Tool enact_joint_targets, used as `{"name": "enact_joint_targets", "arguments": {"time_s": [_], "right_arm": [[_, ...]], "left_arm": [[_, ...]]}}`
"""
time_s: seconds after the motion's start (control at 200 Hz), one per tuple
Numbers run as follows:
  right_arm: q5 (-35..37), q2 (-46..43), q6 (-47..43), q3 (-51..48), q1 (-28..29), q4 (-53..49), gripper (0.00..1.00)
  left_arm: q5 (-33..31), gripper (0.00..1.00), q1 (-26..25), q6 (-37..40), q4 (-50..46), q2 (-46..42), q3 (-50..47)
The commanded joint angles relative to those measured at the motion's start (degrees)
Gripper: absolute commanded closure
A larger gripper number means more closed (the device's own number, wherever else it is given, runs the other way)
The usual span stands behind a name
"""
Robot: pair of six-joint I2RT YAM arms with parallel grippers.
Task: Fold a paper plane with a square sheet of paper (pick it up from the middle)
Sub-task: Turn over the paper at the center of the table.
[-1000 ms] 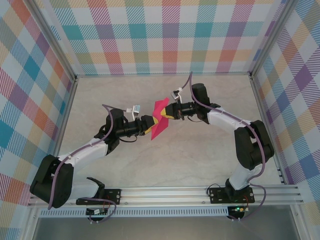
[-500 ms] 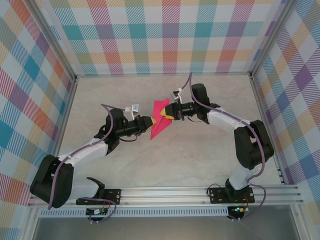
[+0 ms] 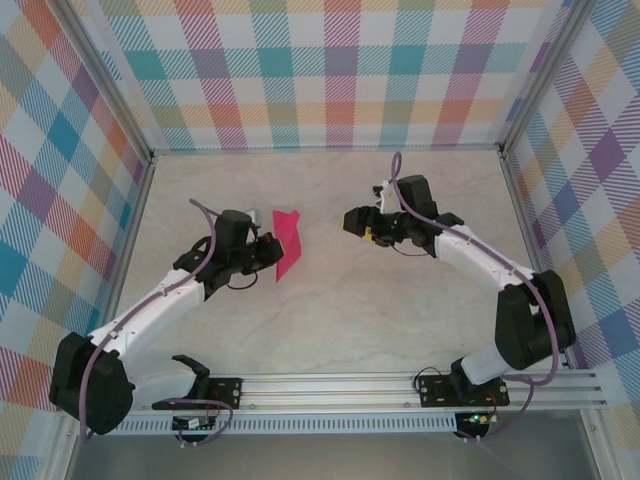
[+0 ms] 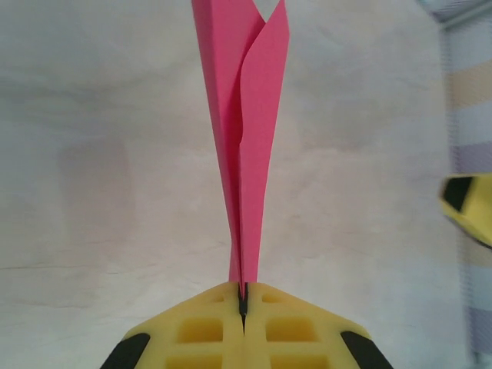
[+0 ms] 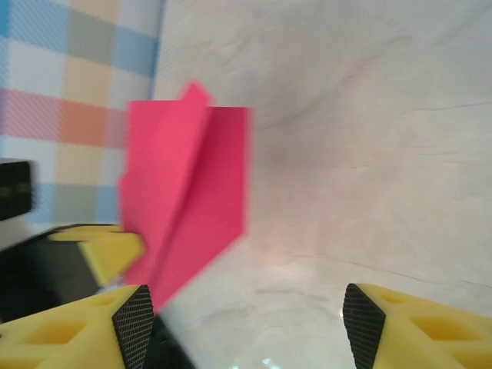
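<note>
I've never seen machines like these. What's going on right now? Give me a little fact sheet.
Paper: folded pink paper, creased lengthwise
Left gripper: shut on one end of the paper
Right gripper: open, holding nothing, apart from the paper
Surface: pale table
Surroundings: colourful checked walls
</note>
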Motion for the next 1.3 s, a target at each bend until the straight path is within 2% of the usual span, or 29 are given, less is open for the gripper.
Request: {"name": "enact_joint_targets", "arguments": {"time_s": [0.0, 0.13, 0.295, 0.395, 0.56, 0.76, 0.945, 1.0, 1.145, 1.295], "right_arm": [[13.8, -3.7, -3.7, -3.2, -0.1, -5.2, 0.24], [18.9, -6.7, -3.3, -5.8, -0.1, -6.2, 0.17], [23.3, -8.7, -2.5, -7.3, -0.1, -7.5, 0.15], [25.0, -9.2, -2.1, -7.6, -0.1, -8.1, 0.14], [28.6, -10.4, -0.9, -8.2, -0.1, -9.3, 0.13], [33.4, -13.5, 1.8, -10.2, -0.2, -10.4, 0.13], [35.0, -15.0, 3.1, -11.1, -0.2, -11.6, 0.14], [35.2, -15.0, 3.3, -11.2, -0.2, -11.6, 0.13], [35.1, -14.7, 4.2, -11.4, -0.2, -11.6, 0.13], [34.5, -14.1, 3.6, -11.1, -0.1, -12.0, 0.13]], "left_arm": [[-19.8, 0.99, -2.6, 6.9, -19.7, 0.7, 5.5], [-32.2, 0.99, -6.1, 6.6, -26.9, 6.0, 10.4], [-45.3, 0.99, -11.0, 3.2, -34.8, 16.3, 16.6], [-50.5, 0.99, -13.6, 1.0, -38.7, 23.3, 20.4], [-55.5, 0.99, -17.3, -1.7, -43.9, 34.6, 26.6], [-55.3, 0.96, -21.6, -2.4, -45.3, 46.5, 33.9], [-50.8, 0.91, -24.7, -2.5, -44.8, 54.3, 40.1], [-48.4, 0.87, -25.2, -2.4, -44.4, 55.4, 41.6], [-43.8, 0.63, -25.9, -3.2, -42.1, 55.4, 43.3], [-39.0, 0.54, -25.1, -1.7, -37.9, 50.5, 41.1]]}}
